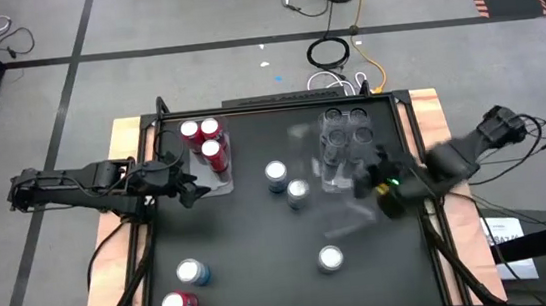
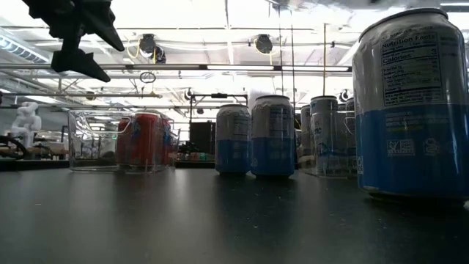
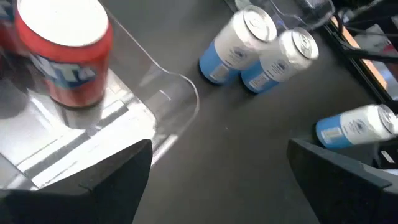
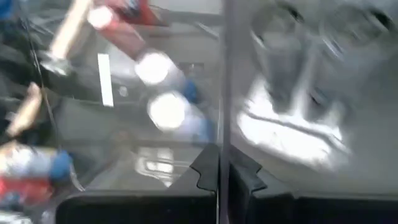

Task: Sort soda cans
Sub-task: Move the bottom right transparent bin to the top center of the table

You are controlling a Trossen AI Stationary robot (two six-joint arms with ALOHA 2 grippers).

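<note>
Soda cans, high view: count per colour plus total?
Red cans: 4 (3 in the left tray, 1 loose)
Blue-and-silver cans: 4, all loose
Dark grey cans: 4, in the right tray, blurred
Total: 12

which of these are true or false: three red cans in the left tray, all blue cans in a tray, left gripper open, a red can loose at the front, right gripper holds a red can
1. Three red cans stand in the left tray. True.
2. All blue cans are in a tray. False: four blue cans stand loose on the table.
3. The left gripper is open. True.
4. A red can stands loose at the front. True.
5. The right gripper holds a red can. False: it is shut with no can between its fingers.
</note>
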